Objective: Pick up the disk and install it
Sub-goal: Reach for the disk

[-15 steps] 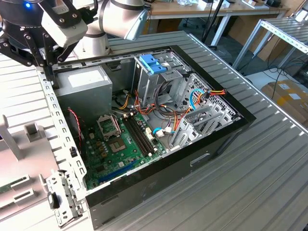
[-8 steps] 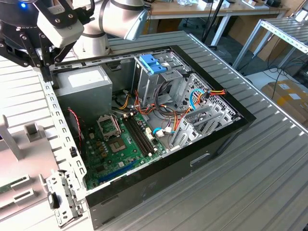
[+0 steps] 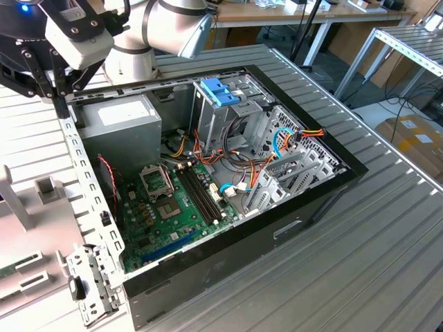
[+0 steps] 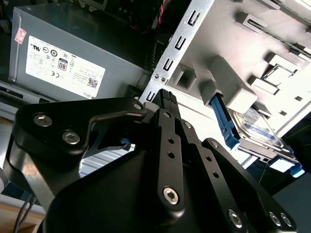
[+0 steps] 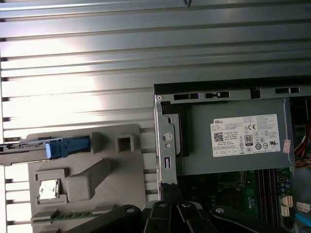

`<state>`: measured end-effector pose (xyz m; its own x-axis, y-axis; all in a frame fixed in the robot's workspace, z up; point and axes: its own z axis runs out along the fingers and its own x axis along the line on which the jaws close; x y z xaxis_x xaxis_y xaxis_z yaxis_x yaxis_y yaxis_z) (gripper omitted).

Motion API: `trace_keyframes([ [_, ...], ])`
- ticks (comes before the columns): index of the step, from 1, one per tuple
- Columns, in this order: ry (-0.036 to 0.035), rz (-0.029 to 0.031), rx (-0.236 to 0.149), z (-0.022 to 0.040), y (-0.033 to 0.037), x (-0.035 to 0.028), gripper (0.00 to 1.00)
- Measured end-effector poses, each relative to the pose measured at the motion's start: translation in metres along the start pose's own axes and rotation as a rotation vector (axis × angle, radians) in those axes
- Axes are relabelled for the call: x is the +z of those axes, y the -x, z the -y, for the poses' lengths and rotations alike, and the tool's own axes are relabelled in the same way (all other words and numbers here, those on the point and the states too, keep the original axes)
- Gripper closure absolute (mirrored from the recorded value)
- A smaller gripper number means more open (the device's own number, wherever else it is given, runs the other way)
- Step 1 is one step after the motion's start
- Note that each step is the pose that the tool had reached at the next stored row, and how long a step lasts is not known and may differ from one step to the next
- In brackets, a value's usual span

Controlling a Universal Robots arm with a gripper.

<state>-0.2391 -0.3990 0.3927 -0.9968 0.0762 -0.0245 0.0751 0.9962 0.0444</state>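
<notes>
The disk [image 4: 255,127], silver with a white and blue label and blue side pieces, stands on edge in a slot of a pale grey fixture [image 4: 228,92] beside the open computer case. In the first wrist view the disk [image 5: 68,146] appears edge-on, its blue piece on the fixture [image 5: 87,170]. My gripper [image 3: 61,107] hangs above the case's rear corner, next to the power-supply box [image 3: 121,124]. In both wrist views the gripper [image 4: 167,97] [image 5: 169,206] is shut and holds nothing, a short way from the disk.
The open case [image 3: 332,180] holds a motherboard [image 3: 166,214], cables and a metal drive cage with a light-blue latch [image 3: 220,91]. The perforated rear rail [image 3: 86,180] runs between case and fixture [image 3: 41,228]. Ribbed metal tabletop [image 3: 360,263] surrounds everything.
</notes>
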Motion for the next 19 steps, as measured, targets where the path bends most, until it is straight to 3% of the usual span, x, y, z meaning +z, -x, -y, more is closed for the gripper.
trace_keyframes([
  [19,0.0,0.0,0.0,0.0012,-0.0165,-0.0004,0.89],
])
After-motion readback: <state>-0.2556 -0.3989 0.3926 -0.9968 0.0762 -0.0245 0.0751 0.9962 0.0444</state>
